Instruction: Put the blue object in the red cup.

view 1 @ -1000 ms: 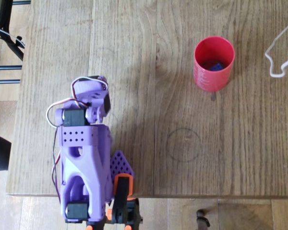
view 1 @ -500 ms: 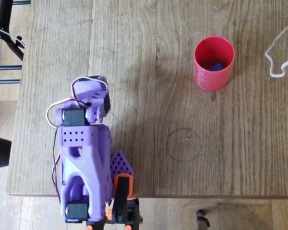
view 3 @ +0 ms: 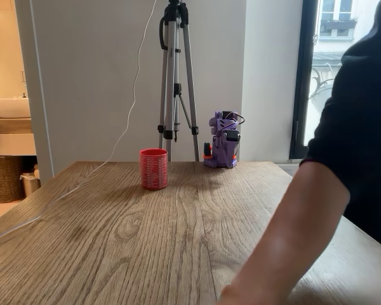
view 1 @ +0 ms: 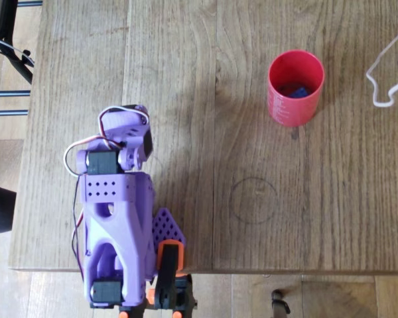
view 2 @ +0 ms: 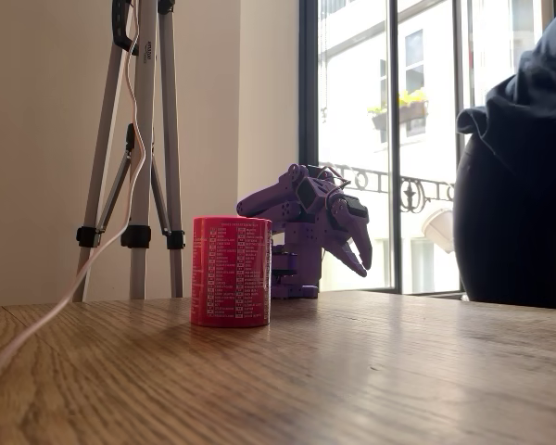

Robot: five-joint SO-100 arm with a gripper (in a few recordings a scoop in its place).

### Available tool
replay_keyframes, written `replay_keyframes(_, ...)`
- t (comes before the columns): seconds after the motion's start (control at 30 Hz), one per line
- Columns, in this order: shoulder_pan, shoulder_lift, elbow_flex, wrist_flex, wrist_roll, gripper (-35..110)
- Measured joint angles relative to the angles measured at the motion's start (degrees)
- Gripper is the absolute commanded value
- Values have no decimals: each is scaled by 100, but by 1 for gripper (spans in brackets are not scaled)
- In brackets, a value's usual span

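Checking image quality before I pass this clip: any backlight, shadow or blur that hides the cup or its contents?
Overhead view: even light, sharp; the blue object sits in shade inside the red cup but stays readable. A fixed view: bright window backlights the purple arm, near table soft. Another fixed view: a person's arm blurs the foreground, cup clear.

My base is clamped at the near edge of a wooden table (view 1: 186,79) in the overhead view, its planks grained lengthwise. On it the red cup (view 1: 295,87) stands upright, well apart from me, toward the far right. A white cable (view 1: 385,73) loops over the right edge. A faint dark ring (view 1: 253,200) marks the wood between cup and base.
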Motion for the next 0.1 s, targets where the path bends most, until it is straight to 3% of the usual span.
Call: replay_keyframes(0.1, 0, 0, 0, 0, 0, 0)
